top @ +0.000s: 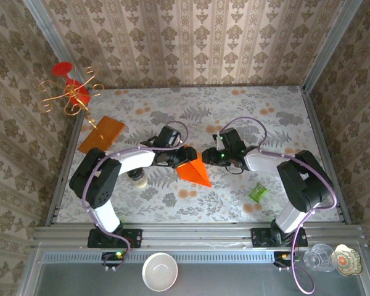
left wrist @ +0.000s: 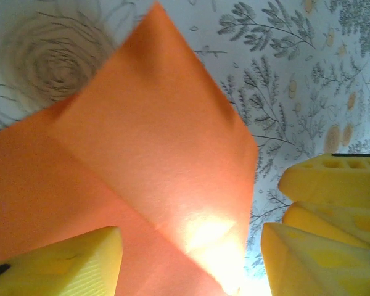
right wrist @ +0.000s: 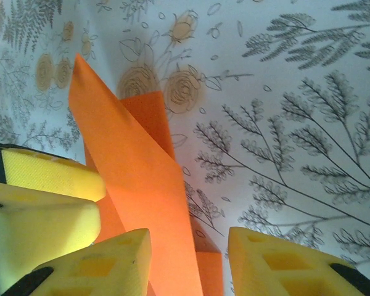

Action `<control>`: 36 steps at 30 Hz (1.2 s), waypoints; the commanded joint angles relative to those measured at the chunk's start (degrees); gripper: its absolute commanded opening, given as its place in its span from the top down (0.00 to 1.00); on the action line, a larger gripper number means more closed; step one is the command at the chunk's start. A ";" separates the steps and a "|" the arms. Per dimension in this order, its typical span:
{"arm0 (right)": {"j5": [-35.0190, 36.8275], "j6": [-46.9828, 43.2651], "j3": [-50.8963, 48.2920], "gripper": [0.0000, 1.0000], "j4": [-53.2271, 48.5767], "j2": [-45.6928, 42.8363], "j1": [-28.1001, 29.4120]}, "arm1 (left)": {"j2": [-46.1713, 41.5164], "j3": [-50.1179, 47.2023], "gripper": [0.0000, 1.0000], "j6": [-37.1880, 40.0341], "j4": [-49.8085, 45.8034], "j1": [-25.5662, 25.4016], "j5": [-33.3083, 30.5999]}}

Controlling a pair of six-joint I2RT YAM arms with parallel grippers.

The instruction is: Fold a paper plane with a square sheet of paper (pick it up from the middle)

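The creased square sheet of paper (top: 194, 172) is lying at the middle of the bench (top: 265, 117), looking light, limp and easily torn. The left end effector (left wrist: 188, 240) is gaping over it. The right end effector (right wrist: 188, 237), also open, is straddling its raised flap. Pinching at the crease seems safest.

The square sheet of paper (top: 193, 171) was bright red-orange and sat near the middle of the floral worktop (top: 246, 111), already partly folded. From above it showed as a creased triangle with its sharpest tip pointing to the near right. Seen close from the left wrist, the paper (left wrist: 142, 154) had a diamond-shaped flap over a broader layer, with a straight diagonal crease. From the right wrist, the paper (right wrist: 135, 172) had one long panel standing tilted off the surface.
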 commanded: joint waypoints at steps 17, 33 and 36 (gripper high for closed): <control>10.60 4.33 -7.22 0.63 -6.27 -18.69 -1.91 | 4.55 3.35 0.71 1.66 7.64 -1.08 2.53; 11.95 4.62 -9.72 0.56 -7.14 -22.88 -2.48 | 8.65 7.05 0.57 -0.88 1.57 -2.27 0.90; 11.70 4.26 -9.72 0.56 -6.63 -22.60 -3.06 | 9.51 8.18 0.66 -1.57 0.20 -2.41 -0.33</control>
